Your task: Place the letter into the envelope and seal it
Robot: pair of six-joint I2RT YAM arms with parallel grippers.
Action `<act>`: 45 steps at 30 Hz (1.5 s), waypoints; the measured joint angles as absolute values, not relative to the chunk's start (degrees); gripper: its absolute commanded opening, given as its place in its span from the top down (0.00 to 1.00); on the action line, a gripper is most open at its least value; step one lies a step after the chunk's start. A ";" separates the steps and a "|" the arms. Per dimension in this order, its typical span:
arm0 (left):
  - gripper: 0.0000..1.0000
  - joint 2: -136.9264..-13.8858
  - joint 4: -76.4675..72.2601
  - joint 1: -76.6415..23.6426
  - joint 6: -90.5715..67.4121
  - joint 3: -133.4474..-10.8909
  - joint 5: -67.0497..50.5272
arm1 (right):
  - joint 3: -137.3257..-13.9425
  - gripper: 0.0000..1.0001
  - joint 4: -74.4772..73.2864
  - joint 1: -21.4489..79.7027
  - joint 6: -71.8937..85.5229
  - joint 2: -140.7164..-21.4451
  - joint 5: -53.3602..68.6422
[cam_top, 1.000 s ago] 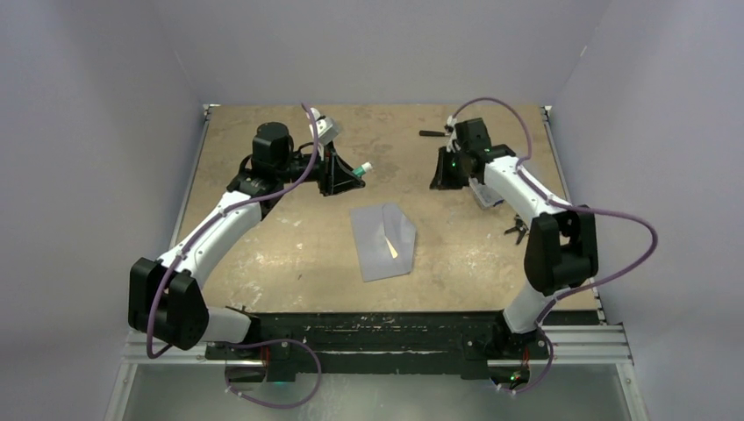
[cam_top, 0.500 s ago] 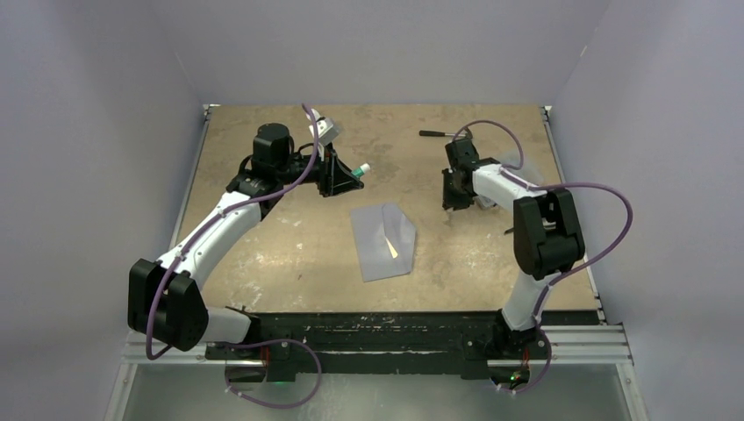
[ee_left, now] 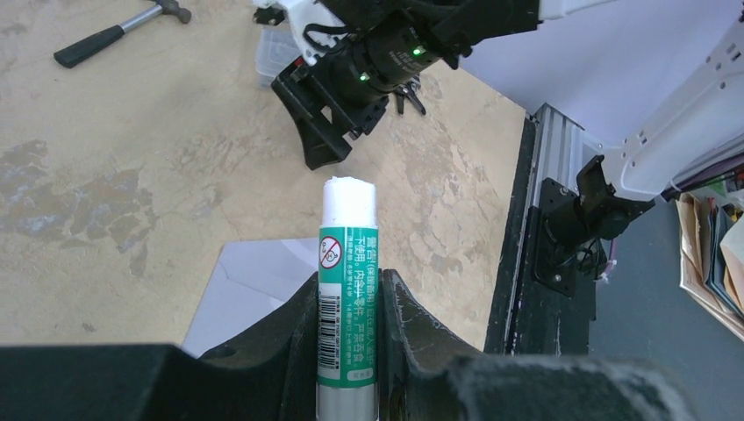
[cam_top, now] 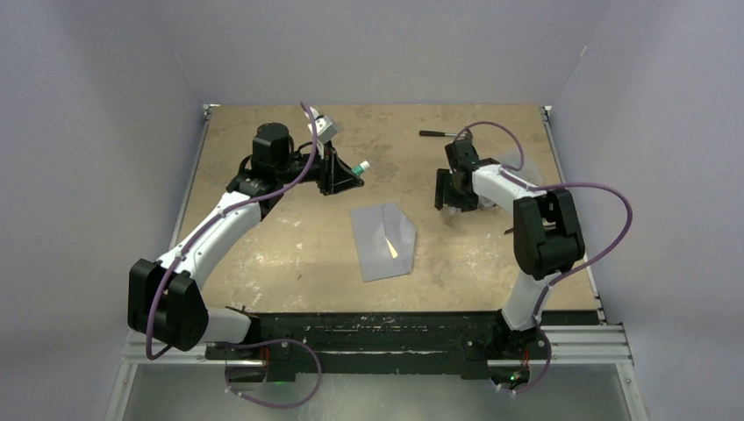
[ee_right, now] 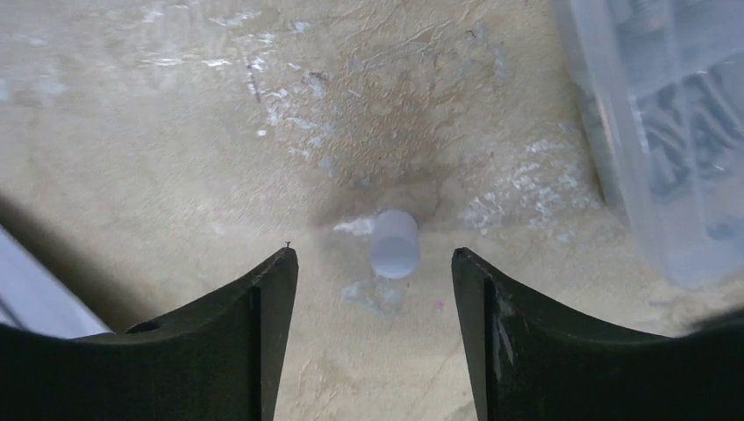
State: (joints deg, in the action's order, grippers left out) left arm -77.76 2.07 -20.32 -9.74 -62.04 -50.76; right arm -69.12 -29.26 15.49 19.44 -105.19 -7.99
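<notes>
The grey-blue envelope lies flat mid-table, and a thin cream sliver of the letter shows at its opening. My left gripper hovers beyond it, shut on a green glue stick whose uncapped white tip points toward the right arm. The envelope shows just under that stick. My right gripper stands open low over the table, right of the envelope. A small white cap lies loose on the table between and just beyond its fingertips.
A hammer lies at the back of the table. A clear plastic box sits close beside the right gripper, with dark pliers past it. The table's near edge has a black rail.
The right gripper moved toward the table's near edge and lowered, then opened, letting the white cap go onto the table. The left gripper and glue stick barely moved.
</notes>
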 measured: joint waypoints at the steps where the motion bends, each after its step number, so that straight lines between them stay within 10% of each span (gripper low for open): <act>1: 1.00 -77.76 1.50 -20.32 -10.44 -62.04 -50.48 | -69.23 0.28 -29.71 15.46 19.68 -104.42 -8.03; 8: 1.00 -76.84 -9.65 -21.34 -22.02 -60.95 -45.52 | -71.24 0.18 -27.51 15.40 21.96 -88.31 -1.23; 15: 1.00 -76.29 -19.59 -27.88 -32.51 -60.66 -37.17 | -62.83 0.14 7.07 17.19 39.40 -64.84 21.76; 25: 1.00 -77.28 -27.09 -31.99 -41.67 -60.71 -31.68 | -63.42 0.14 19.59 22.59 49.43 -68.05 29.58; 45: 1.00 -78.70 -31.29 -33.56 -43.94 -61.69 -31.77 | -65.04 0.70 19.94 25.15 54.37 -72.03 30.00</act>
